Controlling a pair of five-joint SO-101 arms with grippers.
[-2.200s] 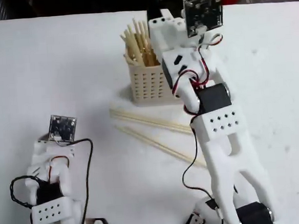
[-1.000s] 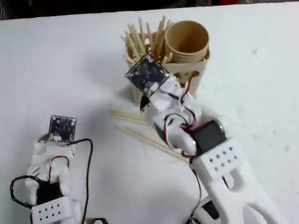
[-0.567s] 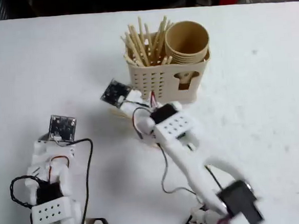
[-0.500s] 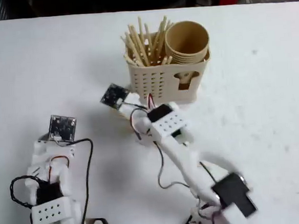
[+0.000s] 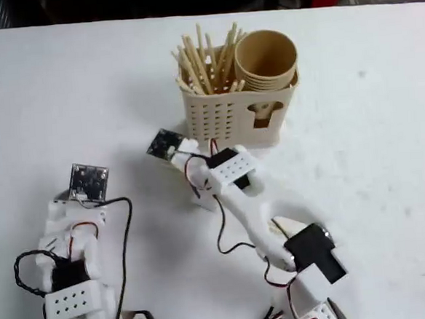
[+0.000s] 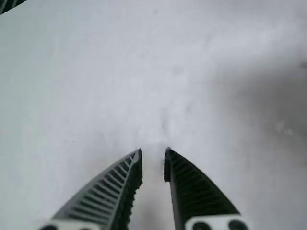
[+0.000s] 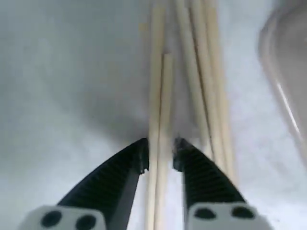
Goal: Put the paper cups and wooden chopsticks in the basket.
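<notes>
The cream basket [image 5: 217, 119] stands at the table's middle back, with stacked paper cups [image 5: 265, 57] and a bundle of wooden chopsticks [image 5: 205, 58] in it. My right arm [image 5: 228, 169] lies low in front of the basket, its wrist by the basket's front left corner. Several loose chopsticks [image 7: 206, 72] lie on the table under it. My right gripper [image 7: 160, 154] has its fingers tight on either side of a pair of chopsticks [image 7: 160, 96]. My left gripper [image 6: 153, 151] is slightly open over bare table, with nothing in it.
My left arm [image 5: 70, 264] sits folded at the near left corner. A pale curved wall [image 7: 288, 72], apparently the basket, stands close beside the loose chopsticks. White table [image 5: 372, 141] spreads wide on both sides.
My right arm came away from above the basket, swung down and left, and settled low over the loose chopsticks. The cups now show in the basket. My left arm stayed still.
</notes>
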